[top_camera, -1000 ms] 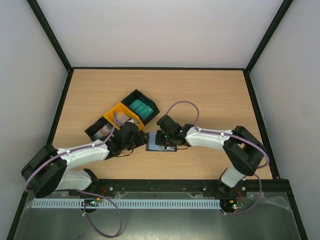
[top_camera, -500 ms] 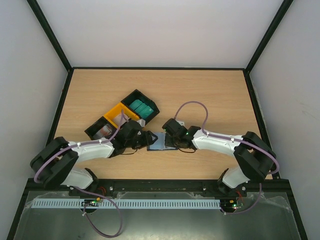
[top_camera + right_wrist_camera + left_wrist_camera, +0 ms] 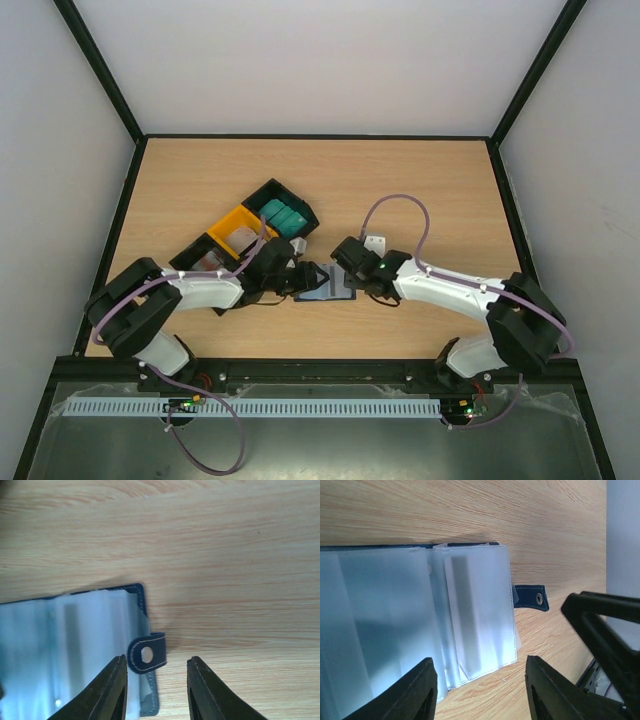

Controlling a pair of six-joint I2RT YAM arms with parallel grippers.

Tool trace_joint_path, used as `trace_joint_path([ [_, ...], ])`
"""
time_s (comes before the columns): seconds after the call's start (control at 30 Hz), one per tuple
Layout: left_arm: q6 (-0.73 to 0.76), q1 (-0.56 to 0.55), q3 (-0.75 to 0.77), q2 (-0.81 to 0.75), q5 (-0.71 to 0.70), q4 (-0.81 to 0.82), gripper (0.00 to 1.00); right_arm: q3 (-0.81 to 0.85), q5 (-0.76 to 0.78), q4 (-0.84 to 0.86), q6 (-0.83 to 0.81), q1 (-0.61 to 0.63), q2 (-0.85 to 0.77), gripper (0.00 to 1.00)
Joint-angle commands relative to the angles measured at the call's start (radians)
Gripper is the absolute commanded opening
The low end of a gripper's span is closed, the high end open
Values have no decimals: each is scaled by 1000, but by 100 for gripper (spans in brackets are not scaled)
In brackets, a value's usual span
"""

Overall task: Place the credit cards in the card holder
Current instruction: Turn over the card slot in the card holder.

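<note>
The card holder (image 3: 326,284) lies open on the table between my two grippers, its navy edge and pale pockets (image 3: 415,615) facing up. A pale rectangle shows through one pocket; I cannot tell whether it is a card. The snap tab (image 3: 147,654) sticks out from the holder's side. My left gripper (image 3: 303,277) (image 3: 480,661) is open, its jaws straddling the holder's near edge. At the tab side my right gripper (image 3: 346,273) (image 3: 157,659) is open too, the tab close by its left finger. Credit cards sit in the tray: teal ones (image 3: 283,215), whitish ones (image 3: 244,239).
The black-and-yellow three-compartment tray (image 3: 226,222) stands just behind my left arm, left of the holder. The right gripper's dark body (image 3: 605,625) looms at the right of the left wrist view. A black frame rims the table.
My right gripper, shut at the holder earlier, now stands open. The left gripper has moved right, over the holder's middle. The right arm has swung further out.
</note>
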Motion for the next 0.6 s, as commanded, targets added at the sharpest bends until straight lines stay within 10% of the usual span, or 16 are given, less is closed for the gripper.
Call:
trace_joint_path([
  [0.0,14,-4,26,15,6,24,47,32,-15,42,-67,-2,-50,32],
  [0.27,20,-5,30,0,-63,-53,41,7,-342,188,-105,-17,50,22],
  [0.57,3,-4,19,27,-99,-106,38,14,-234,59,-113,-68,144,17],
])
